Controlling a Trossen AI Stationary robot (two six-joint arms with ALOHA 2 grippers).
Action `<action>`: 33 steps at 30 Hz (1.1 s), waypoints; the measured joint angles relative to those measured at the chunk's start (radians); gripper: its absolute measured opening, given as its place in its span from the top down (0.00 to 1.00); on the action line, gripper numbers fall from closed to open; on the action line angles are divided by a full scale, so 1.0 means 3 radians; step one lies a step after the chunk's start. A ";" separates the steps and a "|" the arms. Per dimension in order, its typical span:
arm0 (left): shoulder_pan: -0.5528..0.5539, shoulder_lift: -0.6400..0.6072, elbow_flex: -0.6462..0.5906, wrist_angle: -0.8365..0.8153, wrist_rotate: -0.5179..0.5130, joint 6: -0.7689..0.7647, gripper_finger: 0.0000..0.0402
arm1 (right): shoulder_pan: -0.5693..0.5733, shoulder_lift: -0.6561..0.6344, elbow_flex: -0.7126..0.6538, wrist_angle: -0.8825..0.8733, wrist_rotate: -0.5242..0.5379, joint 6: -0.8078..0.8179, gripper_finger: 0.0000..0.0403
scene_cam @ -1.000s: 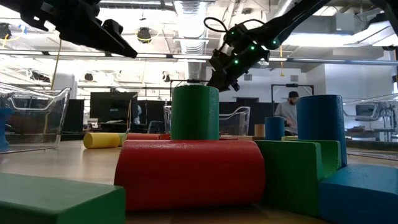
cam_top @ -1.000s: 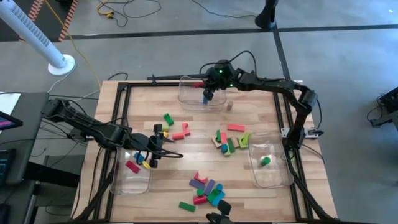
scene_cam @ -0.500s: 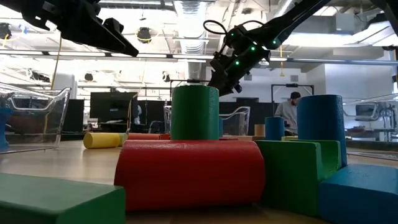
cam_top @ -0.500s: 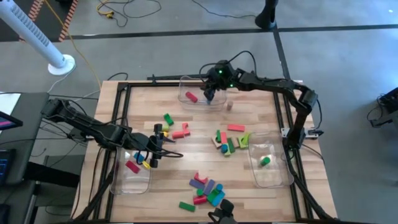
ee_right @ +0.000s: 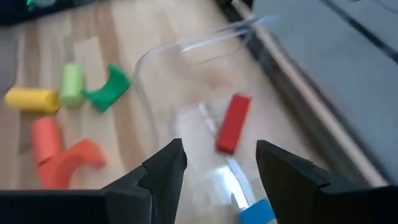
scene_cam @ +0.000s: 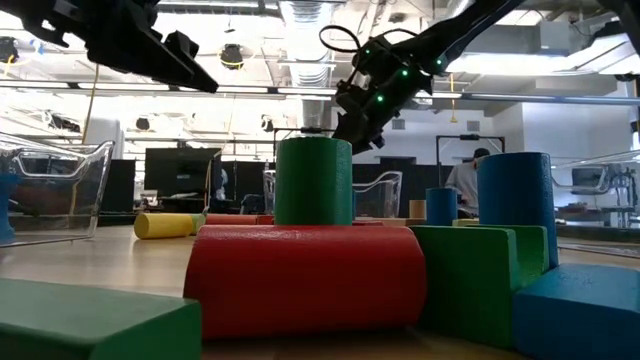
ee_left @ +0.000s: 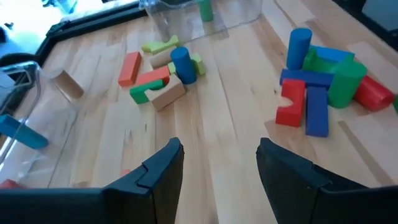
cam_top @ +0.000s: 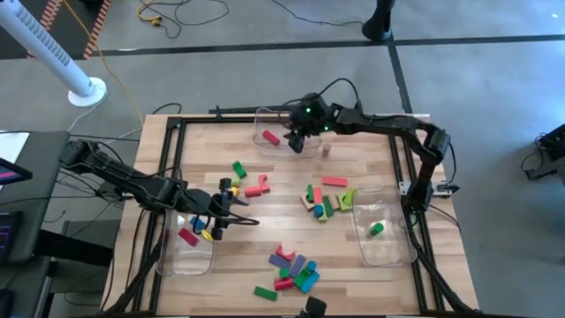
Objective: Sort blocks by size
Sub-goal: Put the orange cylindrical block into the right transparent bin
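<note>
Clear bin (cam_top: 284,130) holds red bar (cam_top: 271,137); both arms' fingers spread, empty.

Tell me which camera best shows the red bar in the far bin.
Right wrist view: the red bar lies flat in the far bin, close and unobstructed. The high view shows it small. I can't make it out in the other views.

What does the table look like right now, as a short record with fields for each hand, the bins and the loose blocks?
left hand: open, empty, at the left bin
right hand: open, empty, over the far bin
far bin: red bar, blue block
right bin: green block
left bin: red block
loose blocks: three clusters on the table
</note>
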 joint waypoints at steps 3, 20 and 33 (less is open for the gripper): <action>0.0000 0.0000 -0.0001 -0.0007 0.0001 -0.0030 0.52 | 0.0106 -0.0026 0.0000 -0.0144 -0.0001 -0.0054 0.44; 0.0001 0.0000 -0.0001 -0.0014 -0.0003 -0.0031 0.52 | 0.0936 -0.0582 0.0000 -0.1003 0.0387 -0.0153 0.44; 0.0001 0.0000 -0.0001 -0.0016 -0.0004 0.0049 0.52 | 0.2013 -0.0755 0.0000 -0.1967 0.0552 0.0145 0.44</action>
